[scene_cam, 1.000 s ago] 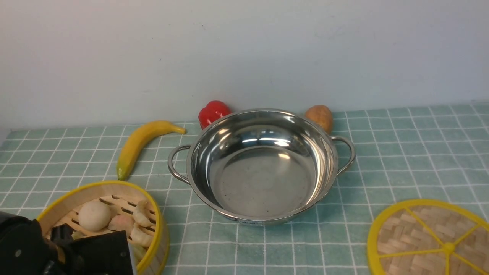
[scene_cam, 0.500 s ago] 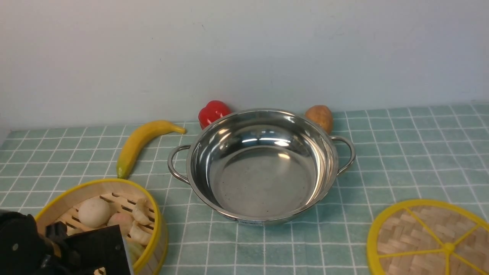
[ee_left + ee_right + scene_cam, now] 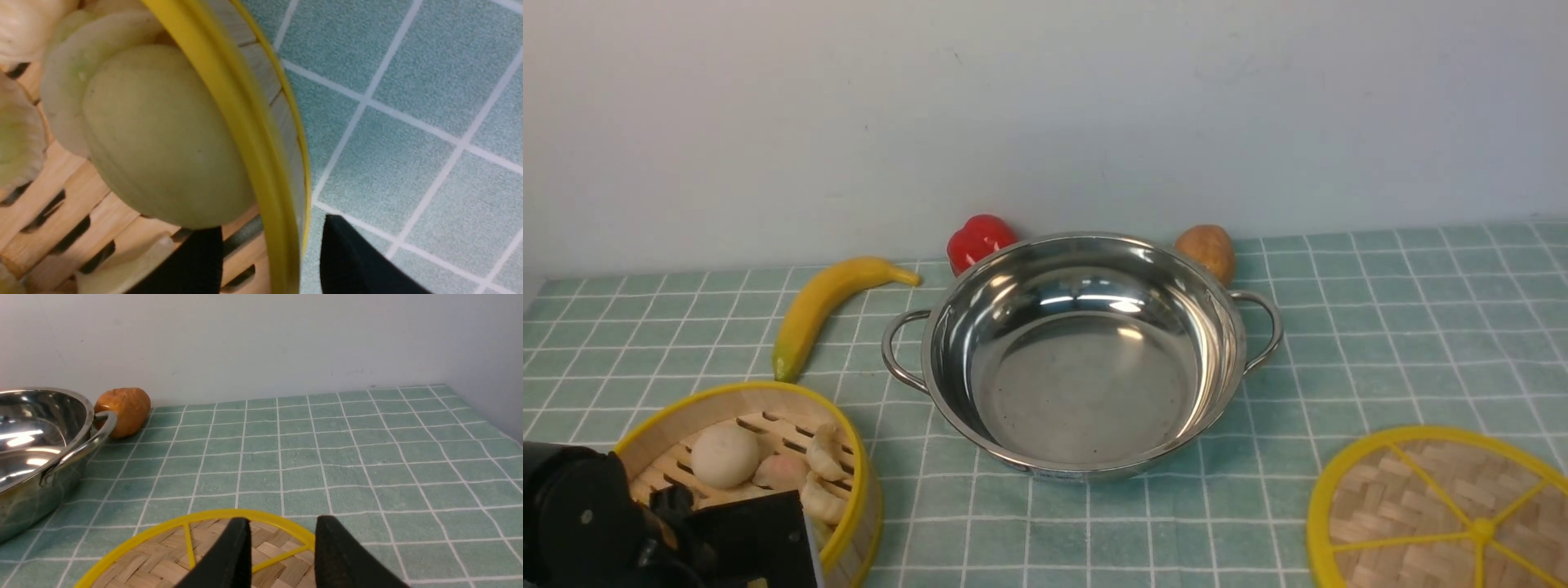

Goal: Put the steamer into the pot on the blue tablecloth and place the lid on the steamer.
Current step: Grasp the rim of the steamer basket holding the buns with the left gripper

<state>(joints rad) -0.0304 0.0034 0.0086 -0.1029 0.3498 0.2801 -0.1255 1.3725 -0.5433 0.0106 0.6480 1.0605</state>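
Note:
The steamer (image 3: 768,457), a bamboo basket with a yellow rim and toy buns inside, sits on the blue tablecloth (image 3: 1380,327) at the near left. My left gripper (image 3: 711,531) is at its near rim. In the left wrist view the left gripper (image 3: 269,223) is open, one finger inside the steamer (image 3: 245,134) and one outside, with gaps to the rim. The empty steel pot (image 3: 1086,359) stands in the middle. The lid (image 3: 1445,514) lies flat at the near right. My right gripper (image 3: 282,518) is open and empty, held up at the lid's (image 3: 163,563) near side.
A yellow banana (image 3: 825,310) lies left of the pot. A red pepper (image 3: 978,241) and a brown potato (image 3: 1207,249) sit behind the pot by the wall. The pot's handle (image 3: 81,449) and the potato (image 3: 122,410) show in the right wrist view.
My left gripper has shifted a little to the right along the steamer's near rim. The steamer has edged slightly away from me. The pot and lid have not moved.

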